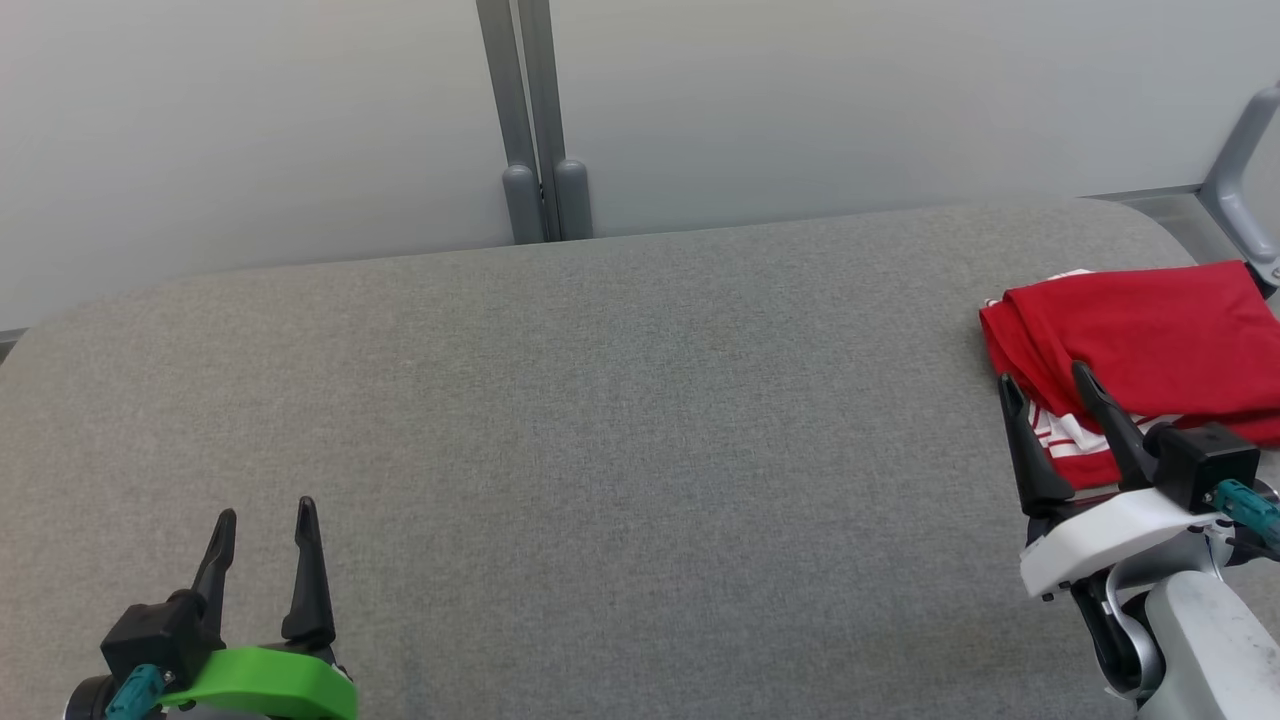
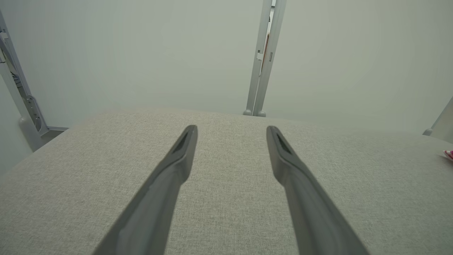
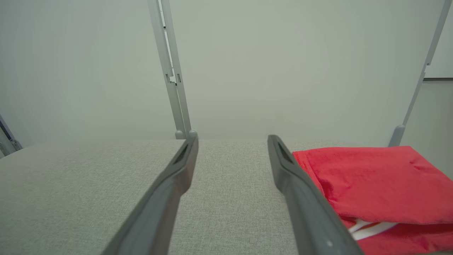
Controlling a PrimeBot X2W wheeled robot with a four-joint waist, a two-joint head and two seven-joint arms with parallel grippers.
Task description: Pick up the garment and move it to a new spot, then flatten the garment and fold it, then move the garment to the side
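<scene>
The garment (image 1: 1140, 345) is red with white stripes and lies folded in a compact stack at the far right of the grey fabric table (image 1: 600, 420). My right gripper (image 1: 1045, 385) hovers open at the stack's near left corner, nothing between its fingers. In the right wrist view the red garment (image 3: 375, 180) lies just right of my right gripper (image 3: 231, 141). My left gripper (image 1: 265, 520) stands open over bare fabric at the lower left, far from the garment. In the left wrist view my left gripper (image 2: 231, 130) is spread wide, and a sliver of the garment (image 2: 449, 154) shows at the right edge.
A pale wall panel with a grey vertical post (image 1: 535, 130) runs behind the table. A grey metal frame leg (image 1: 1240, 150) stands at the back right, close to the garment. Another frame bracket (image 2: 24, 106) is at the table's left end.
</scene>
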